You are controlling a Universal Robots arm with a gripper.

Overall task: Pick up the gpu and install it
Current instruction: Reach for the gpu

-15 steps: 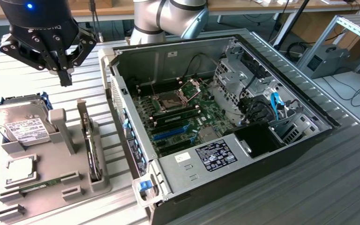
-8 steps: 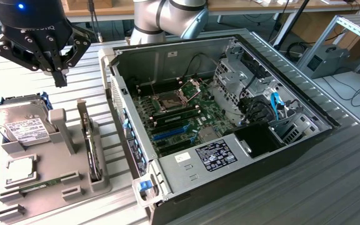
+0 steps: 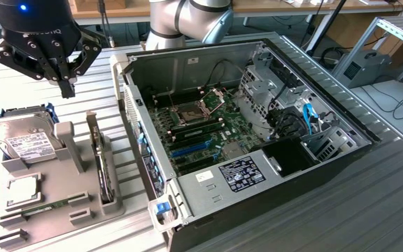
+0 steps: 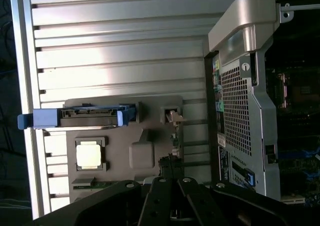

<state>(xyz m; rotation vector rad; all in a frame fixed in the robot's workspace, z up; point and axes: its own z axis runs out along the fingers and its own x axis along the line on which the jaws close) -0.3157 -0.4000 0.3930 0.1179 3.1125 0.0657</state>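
Early going here, with nothing installed yet. The claw [image 3: 67, 90] hangs above the tabletop [image 3: 369, 210] with its fingers pressed together, pinching nothing. It sits over the far end of the grey holder [image 3: 61, 226], and in the wrist view it looks almost straight down the card's top edge. The gpu [image 3: 102, 163] is still parked on its edge in the holder's long slot, beside the hard drive [image 3: 23, 140] and untouched. Over in the open computer case [image 3: 209, 199], the blue expansion slots [image 3: 187, 149] on the motherboard [image 3: 219, 128] sit bare. By my read, the grasp, the lift, the carry and the seating are all left to do.
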